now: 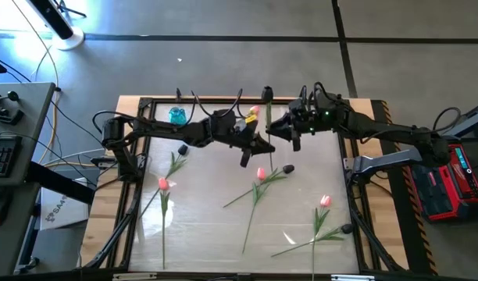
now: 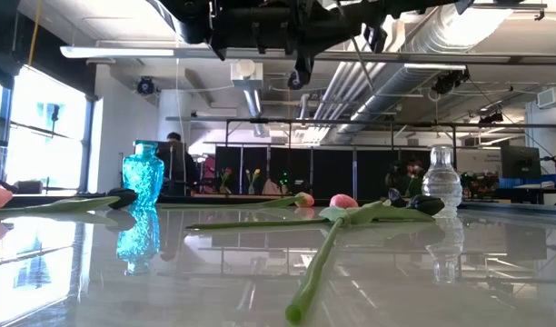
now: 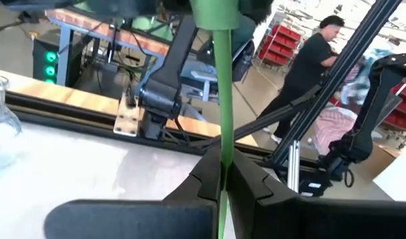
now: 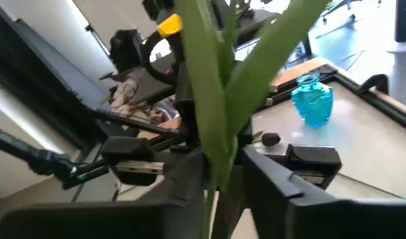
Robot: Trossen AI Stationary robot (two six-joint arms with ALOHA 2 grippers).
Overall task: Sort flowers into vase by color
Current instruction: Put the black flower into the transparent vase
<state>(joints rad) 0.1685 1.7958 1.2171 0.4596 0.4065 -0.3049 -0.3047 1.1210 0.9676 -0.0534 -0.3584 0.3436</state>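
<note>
Both grippers are raised over the far middle of the table, the left shut and the right closing on the same tulip, whose thin green stem (image 1: 268,117) runs between them. My left gripper (image 1: 258,142) comes from the left and my right gripper (image 1: 284,127) from the right. The held flower's head is dark. A blue vase (image 1: 177,115) stands at the far left. A clear vase (image 2: 439,180) stands at the far right. Pink tulips (image 1: 261,173) and dark tulips (image 1: 288,168) lie flat on the table. My left gripper pinches the bare green stem (image 3: 223,156) between its two fingers, which lie across it. The stem runs straight on past the fingers, clear of the table. My right gripper is closing on the same flower where its leaves join the stem (image 4: 215,149), between its two fingers. The leaves (image 4: 256,60) fan out beyond the fingers, clear of the table.
More tulips (image 1: 183,150) lie at the left (image 1: 163,184), near the blue vase and at the near right (image 1: 325,200). A black frame (image 1: 137,164) edges the table. A person (image 3: 309,60) stands in the room beyond.
</note>
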